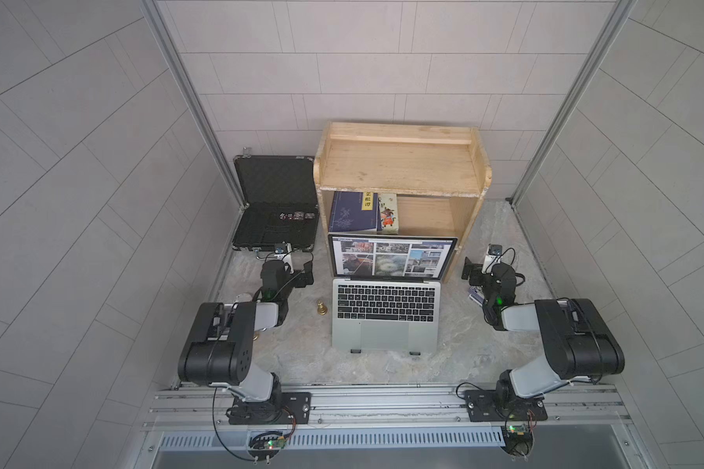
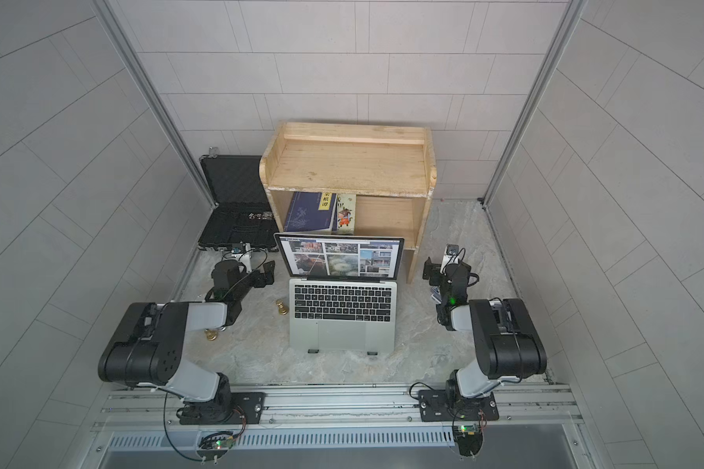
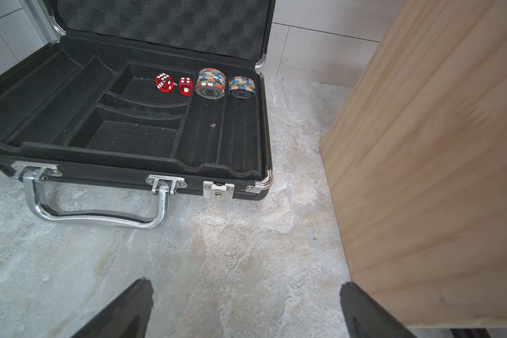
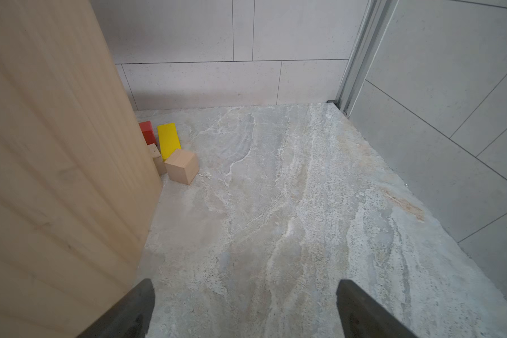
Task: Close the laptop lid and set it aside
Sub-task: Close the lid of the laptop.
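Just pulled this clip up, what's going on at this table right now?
A thin silver-grey aluminium laptop sits open in the middle of the stone-patterned table. The laptop lid is up with the screen lit, just in front of a light wooden shelf unit. Neither arm is touching it. The left gripper and the right gripper are both open and empty, one on each side of the laptop. The lid is not yet closed.

Arms [image 1: 216, 349] — black housings, grey links; black cables [image 1: 215, 422]; green lights [image 1: 270, 291].
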Controlling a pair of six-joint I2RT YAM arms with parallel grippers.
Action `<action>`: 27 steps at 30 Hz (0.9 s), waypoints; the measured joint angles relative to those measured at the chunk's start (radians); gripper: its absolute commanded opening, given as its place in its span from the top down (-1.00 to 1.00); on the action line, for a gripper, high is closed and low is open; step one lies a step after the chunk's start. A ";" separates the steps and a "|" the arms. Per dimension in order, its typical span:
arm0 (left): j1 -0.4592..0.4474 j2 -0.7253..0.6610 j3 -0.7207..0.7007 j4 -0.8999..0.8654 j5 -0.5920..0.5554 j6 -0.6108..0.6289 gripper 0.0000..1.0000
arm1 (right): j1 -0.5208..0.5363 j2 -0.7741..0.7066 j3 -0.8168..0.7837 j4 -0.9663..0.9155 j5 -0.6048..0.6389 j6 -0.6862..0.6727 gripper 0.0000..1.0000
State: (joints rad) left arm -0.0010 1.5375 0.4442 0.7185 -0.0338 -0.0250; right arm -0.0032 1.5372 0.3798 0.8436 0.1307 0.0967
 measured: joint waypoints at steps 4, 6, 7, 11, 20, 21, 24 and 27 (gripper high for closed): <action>0.000 0.000 0.000 0.000 0.000 0.000 -1.00 | 0.000 0.000 0.000 0.000 0.000 0.000 -1.00; 0.000 0.000 0.000 0.000 -0.003 0.000 -1.00 | -0.001 0.000 0.000 0.000 -0.002 0.000 -1.00; 0.000 0.000 0.000 0.000 -0.004 0.000 -1.00 | -0.001 0.000 0.000 0.000 -0.003 0.000 -1.00; 0.000 0.000 0.000 0.000 -0.006 0.000 -1.00 | -0.002 0.000 0.000 0.000 -0.004 0.000 -1.00; -0.006 -0.190 0.067 -0.254 -0.131 -0.058 -1.00 | 0.021 -0.233 0.096 -0.317 0.149 0.091 -1.00; -0.006 -0.235 0.091 -0.306 -0.151 -0.084 -1.00 | 0.021 -0.285 0.136 -0.391 0.177 0.129 -1.00; -0.006 -0.381 0.161 -0.488 -0.195 -0.198 -1.00 | 0.020 -0.462 0.232 -0.609 0.247 0.284 -1.00; -0.006 -0.535 0.209 -0.672 -0.196 -0.317 -1.00 | 0.013 -0.633 0.254 -0.815 0.253 0.394 -1.00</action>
State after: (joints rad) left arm -0.0071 1.0027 0.6537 0.0463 -0.2302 -0.3420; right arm 0.0093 0.9039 0.6334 0.0288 0.3840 0.4911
